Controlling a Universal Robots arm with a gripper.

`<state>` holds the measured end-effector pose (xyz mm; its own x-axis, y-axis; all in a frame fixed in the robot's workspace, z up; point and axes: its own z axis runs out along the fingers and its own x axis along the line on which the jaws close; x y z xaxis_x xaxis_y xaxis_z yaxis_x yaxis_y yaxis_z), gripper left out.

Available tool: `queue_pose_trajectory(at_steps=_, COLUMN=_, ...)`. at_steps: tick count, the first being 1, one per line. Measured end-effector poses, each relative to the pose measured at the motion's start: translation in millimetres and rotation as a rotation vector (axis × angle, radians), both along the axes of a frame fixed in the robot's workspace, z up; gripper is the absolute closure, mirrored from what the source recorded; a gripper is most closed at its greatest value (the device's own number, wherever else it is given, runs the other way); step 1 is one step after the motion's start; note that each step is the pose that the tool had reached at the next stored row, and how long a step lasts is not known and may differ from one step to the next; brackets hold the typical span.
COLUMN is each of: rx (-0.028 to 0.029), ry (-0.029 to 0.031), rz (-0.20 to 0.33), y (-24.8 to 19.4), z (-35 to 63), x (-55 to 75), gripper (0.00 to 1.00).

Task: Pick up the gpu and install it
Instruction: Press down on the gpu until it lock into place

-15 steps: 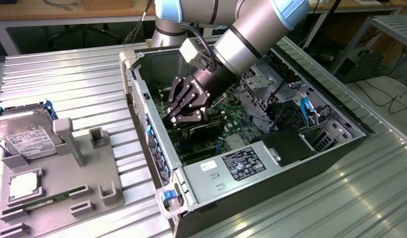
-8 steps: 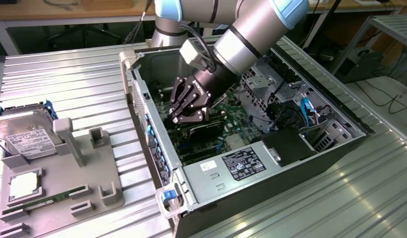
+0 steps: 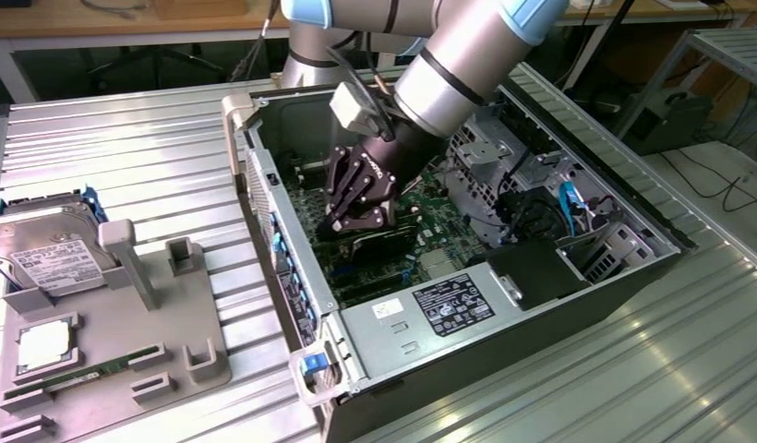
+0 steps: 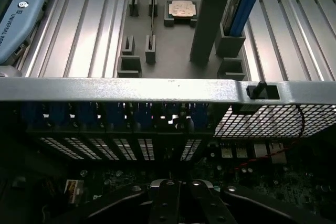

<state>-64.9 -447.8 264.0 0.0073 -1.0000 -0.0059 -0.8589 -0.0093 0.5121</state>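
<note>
tool: The tool (image 3: 357, 220) is reached down into the open computer case (image 3: 625, 198), low over the motherboard (image 3: 447, 217), with its fingers drawn fully together. In the wrist view the 2 fingers (image 4: 167, 198) meet at the middle, pointing down toward the board.

gpu: A dark flat card, which I take for the gpu (image 3: 381, 247), sits just under the fingertips, lying along the motherboard near the case's rear wall. The tool is not pinching its upper edge; whether it is pressing on it, I cannot tell.

case wall: The rear wall (image 4: 157, 90) with its row of slot openings and blue retaining clips (image 4: 142, 113) stands just beyond the tool in the wrist view.

weight: Judged light; a thin card of this kind should lift with little force.

stiffness: Judged rigid along its length but thin, so it could flex or crack if twisted or levered sideways in a slot.

fragility: Judged delicate. Small chips and the contact edge would not tolerate squeezing or scraping.

where to hold: The bare top edge of the board, near the middle, looks the safest place, gripped across the thickness and kept upright so force goes straight down.

parts holder: On the counter (image 3: 132, 148) at the exterior view's left, a grey fixture (image 3: 120, 341) carries the hard drive (image 3: 46, 254), well apart from the case.
</note>
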Motion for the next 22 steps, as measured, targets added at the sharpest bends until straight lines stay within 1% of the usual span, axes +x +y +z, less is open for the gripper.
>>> queue_pose_trajectory(at_steps=1, rx=-0.0002, ry=-0.0146, rz=0.0, y=0.5, z=-0.1, x=0.0, gripper=0.89)
queue_pose_trajectory(at_steps=2, rx=-0.0014, ry=-0.0259, rz=0.0, y=1.0, z=0.1, x=0.0, gripper=0.89)
queue_pose_trajectory(at_steps=3, rx=-0.0024, ry=-0.0343, rz=0.001, y=1.4, z=0.4, x=0.0, gripper=0.89)
queue_pose_trajectory(at_steps=4, rx=-0.0031, ry=-0.0408, rz=0.001, y=1.8, z=0.8, x=0.0, gripper=0.89)
queue_pose_trajectory(at_steps=6, rx=-0.0044, ry=-0.0512, rz=0.001, y=2.5, z=3.3, x=0.0, gripper=0.89)
queue_pose_trajectory(at_steps=9, rx=-0.0056, ry=-0.0614, rz=0.001, y=3.1, z=7.5, x=0.0, gripper=0.89)
queue_pose_trajectory(at_steps=10, rx=-0.0059, ry=-0.0657, rz=0.001, y=3.3, z=8.2, x=0.0, gripper=0.89)
queue_pose_trajectory(at_steps=11, rx=-0.0062, ry=-0.0724, rz=0.001, y=3.5, z=8.5, x=-0.1, gripper=0.89)
queue_pose_trajectory(at_steps=12, rx=-0.0064, ry=-0.0848, rz=0.001, y=3.6, z=8.5, x=-0.4, gripper=0.89)
queue_pose_trajectory(at_steps=15, rx=-0.0073, ry=-0.1383, rz=0.0, y=4.0, z=8.5, x=-1.1, gripper=0.89)
queue_pose_trajectory(at_steps=17, rx=-0.0081, ry=-0.1691, rz=0.0, y=4.4, z=8.5, x=-1.9, gripper=0.89)
queue_pose_trajectory(at_steps=19, rx=-0.0097, ry=-0.1959, rz=0.0, y=5.3, z=8.5, x=-2.7, gripper=0.89)
queue_pose_trajectory(at_steps=20, rx=-0.0113, ry=-0.2074, rz=0.0, y=5.8, z=8.5, x=-3.1, gripper=0.89)
queue_pose_trajectory(at_steps=21, rx=-0.0148, ry=-0.2199, rz=0.001, y=6.8, z=8.5, x=-3.5, gripper=0.89)
queue_pose_trajectory(at_steps=22, rx=-0.0181, ry=-0.2282, rz=0.001, y=7.6, z=8.6, x=-3.8, gripper=0.89)
